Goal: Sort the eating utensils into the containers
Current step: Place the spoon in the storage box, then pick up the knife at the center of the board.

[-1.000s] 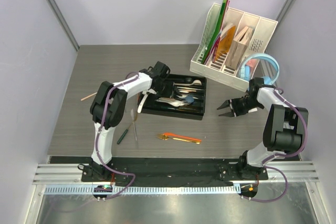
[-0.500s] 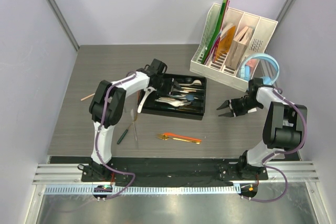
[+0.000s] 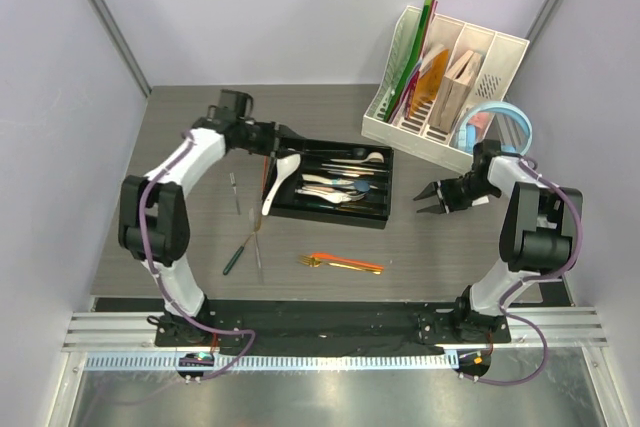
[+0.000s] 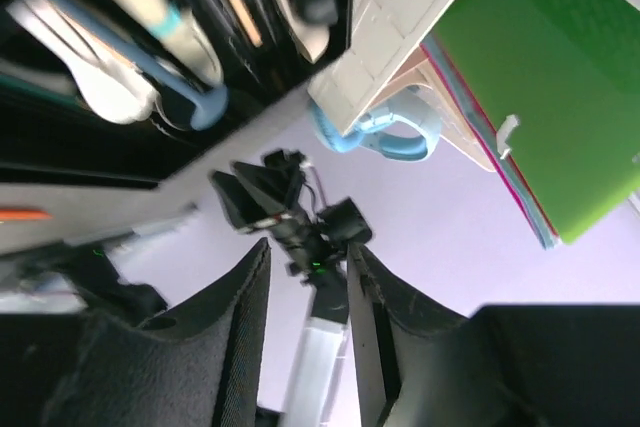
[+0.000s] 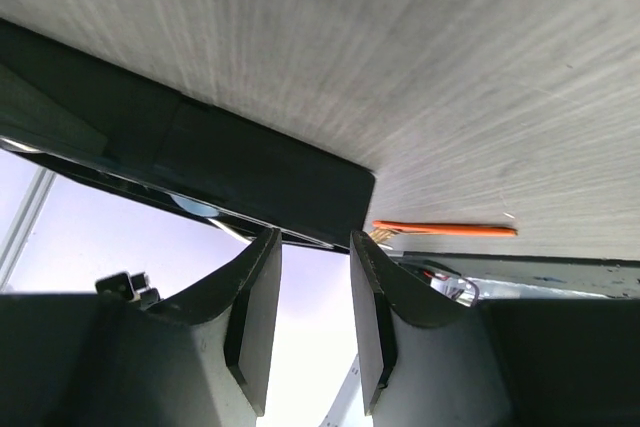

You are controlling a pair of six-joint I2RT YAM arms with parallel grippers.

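Black tray [image 3: 340, 217] at centre frame already holds many utensils [image 3: 340, 179], so, with left gripper [image 3: 268, 139] and right gripper [image 3: 420, 204] both half-spread and empty, the left should centre squarely over the steel piece [image 3: 235, 192] left of the tray before closing.

A shallow black plastic cutlery tray [image 3: 330, 215] sits mid-frame on the grey wood-grain bench [image 3: 180, 137]. A white slotted file organiser [image 3: 500, 62] stands at upper right, with light-blue headphones [image 3: 508, 109] just below it. An orange utensil and a gold fork lie on the bench below the tray.
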